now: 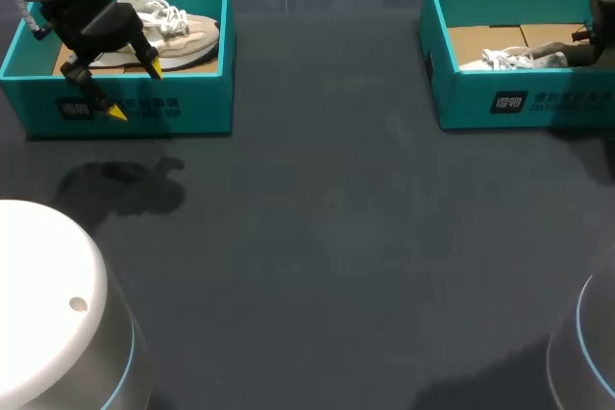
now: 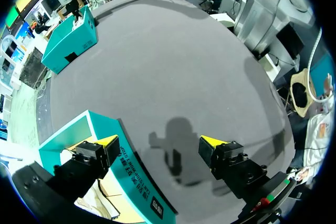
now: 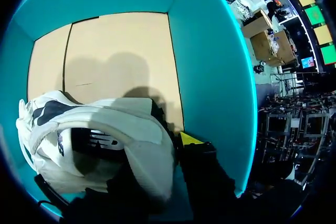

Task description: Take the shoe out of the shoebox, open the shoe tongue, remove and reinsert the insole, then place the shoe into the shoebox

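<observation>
Currently the left jaws hang spread just in front of the front wall of the left shoebox [image 1: 192, 103], both yellow tips outside it. A beige sneaker [image 1: 187, 36] lies in that box. The right jaws sit low in the right shoebox [image 1: 538, 103] at the heel of a white sneaker [image 3: 105, 129], pinching it.

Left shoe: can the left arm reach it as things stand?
Probably yes: the left gripper hangs open just in front of the box, which has no lid, and nothing covers the shoe.
</observation>
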Robot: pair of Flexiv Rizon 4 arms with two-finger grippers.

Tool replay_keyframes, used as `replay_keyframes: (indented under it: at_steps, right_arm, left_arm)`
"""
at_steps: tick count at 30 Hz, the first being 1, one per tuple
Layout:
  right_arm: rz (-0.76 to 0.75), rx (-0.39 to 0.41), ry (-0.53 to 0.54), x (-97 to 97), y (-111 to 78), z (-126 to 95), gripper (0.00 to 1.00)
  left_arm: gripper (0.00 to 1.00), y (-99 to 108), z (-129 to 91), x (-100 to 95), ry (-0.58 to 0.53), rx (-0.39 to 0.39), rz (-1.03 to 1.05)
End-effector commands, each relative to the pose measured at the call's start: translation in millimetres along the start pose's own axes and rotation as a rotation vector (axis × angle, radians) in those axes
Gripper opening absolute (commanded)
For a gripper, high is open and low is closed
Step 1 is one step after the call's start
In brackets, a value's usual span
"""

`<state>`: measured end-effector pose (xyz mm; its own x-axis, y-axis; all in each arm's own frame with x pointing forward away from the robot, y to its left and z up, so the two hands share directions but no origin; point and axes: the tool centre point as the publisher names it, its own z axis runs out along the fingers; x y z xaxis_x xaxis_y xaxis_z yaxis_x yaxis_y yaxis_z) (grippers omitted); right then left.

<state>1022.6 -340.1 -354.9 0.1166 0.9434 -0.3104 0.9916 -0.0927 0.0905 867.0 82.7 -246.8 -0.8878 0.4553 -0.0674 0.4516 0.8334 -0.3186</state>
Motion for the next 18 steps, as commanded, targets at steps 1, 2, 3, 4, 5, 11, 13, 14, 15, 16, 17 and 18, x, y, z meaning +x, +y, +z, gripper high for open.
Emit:
replay_keyframes:
  at_steps: [1, 2, 3, 4, 5, 11, 13, 14, 15, 16, 17, 18]
  right_arm:
    - [-0.008, 0.007, 0.016, 4.8, 4.8, 5, 0.0]
    - [-0.007, 0.0, 0.029, 6.1, 5.2, 6, 0.0]
    - [-0.006, -0.002, 0.033, 6.8, 5.4, 6, 0.0]
    - [-0.006, -0.001, 0.033, 7.4, 5.5, 6, 0.0]
    - [-0.004, -0.003, 0.037, 7.6, 5.6, 6, 0.0]
    - [0.004, -0.009, 0.033, 5.3, 4.6, -2, 0.39]
    - [0.005, -0.01, 0.03, 4.4, 4.4, -3, 0.42]
    - [0.006, -0.01, 0.028, 4.0, 4.4, -4, 0.42]
    - [0.007, -0.01, 0.027, 3.8, 4.5, -5, 0.42]
    - [0.007, -0.01, 0.026, 3.7, 4.7, -7, 0.43]
    - [0.008, -0.011, 0.025, 3.5, 4.9, -9, 0.43]
    - [0.009, -0.012, 0.024, 3.3, 5.2, -11, 0.44]
  left_arm:
    - [1.0, 0, 0, -0.1, 0.002, -0.002, 0.0]
    - [1.0, 0, 0, -0.1, 0.002, -0.002, 0.0]
    - [1.0, 0, 0, -0.1, 0.002, -0.002, 0.0]
    - [1.0, 0, 0, -0.1, 0.002, -0.002, 0.0]
    - [1.0, 0, 0, -0.1, 0.002, -0.002, 0.0]
    - [1.0, 0, 0, -0.1, 0.002, -0.002, 0.0]
    - [1.0, 0, 0, -0.1, 0.002, -0.002, 0.0]
    - [1.0, 0, 0, -0.1, 0.002, -0.002, 0.0]
    - [1.0, 0, 0, -0.1, 0.002, -0.002, 0.0]
    - [1.0, 0, 0, -0.1, 0.002, -0.002, 0.0]
    - [1.0, 0, 0, -0.1, 0.002, -0.002, 0.0]
    - [1.0, 0, 0, -0.1, 0.002, -0.002, 0.0]
